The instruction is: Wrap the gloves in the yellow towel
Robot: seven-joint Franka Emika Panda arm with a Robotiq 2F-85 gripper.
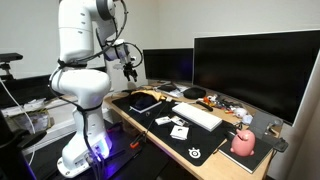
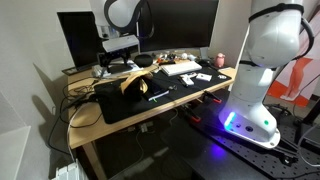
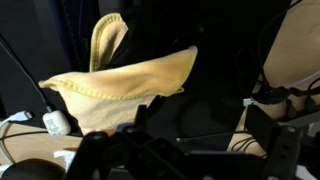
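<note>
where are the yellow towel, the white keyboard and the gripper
yellow towel (image 3: 125, 82), wrist view, on its folded middle
white keyboard (image 1: 197, 115), in an exterior view, middle of the keys
gripper (image 1: 130, 75), in an exterior view, between its fingertips

Computer workstation in an office or home study, shared with a robot arm.

A wooden surface (image 2: 85, 115) stands against plain white walls (image 2: 30, 40). It carries a wide dark monitor (image 1: 255, 70) off to one side of the end effector (image 1: 130, 70) and a second dark screen (image 1: 170, 62) just behind it. A black desk mat (image 1: 205, 142) lies beneath the end effector and runs out beyond it, with a white keyboard (image 1: 197, 115) on it, in front of the wide monitor. Loose cables (image 2: 82, 90) lie on the surface, on the side of the end effector away from the keyboard. The arm's white base (image 2: 250, 115) stands on a black platform beside the surface, lit blue at its foot.
</note>
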